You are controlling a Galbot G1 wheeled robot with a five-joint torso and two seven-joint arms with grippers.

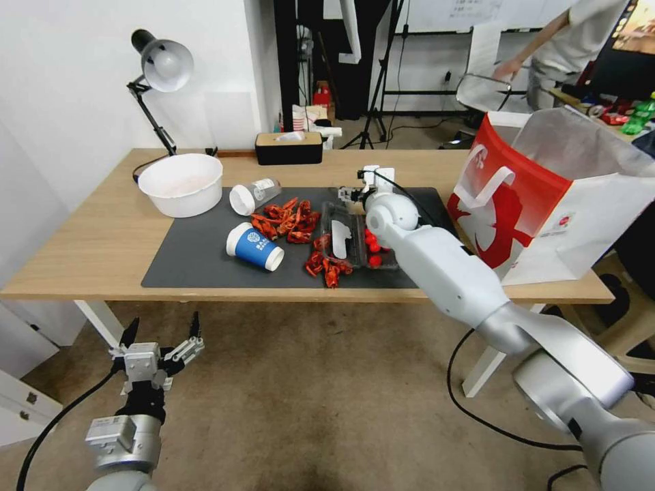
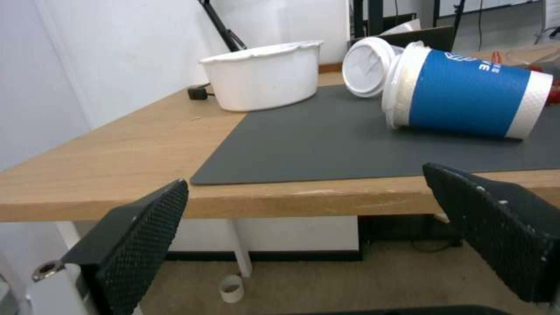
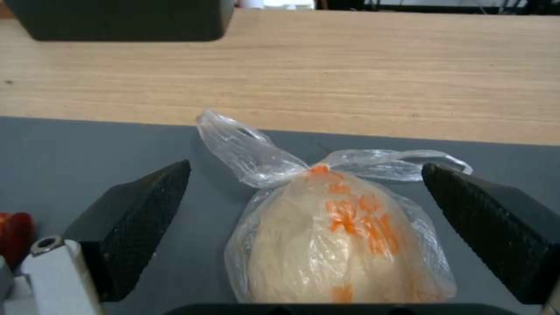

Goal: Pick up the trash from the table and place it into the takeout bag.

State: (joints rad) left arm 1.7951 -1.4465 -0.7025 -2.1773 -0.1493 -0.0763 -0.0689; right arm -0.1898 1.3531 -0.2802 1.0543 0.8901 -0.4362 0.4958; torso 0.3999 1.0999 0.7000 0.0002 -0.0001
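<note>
right gripper (image 3: 303, 227) spread around the wrapped bun (image 3: 332, 245) — knot toward the table's (image 3: 327, 74) far edge.

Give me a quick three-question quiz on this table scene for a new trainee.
1. True or false: the blue cup stands upright on the grey mat.
2. Which item sits between the right gripper's open jaws? A) white bowl B) bagged bun C) clear cup
3. Fill in: the left gripper hangs open below the table's ____ edge.

Key: 1 false, it lies on its side. 2 B. 3 front.
</note>
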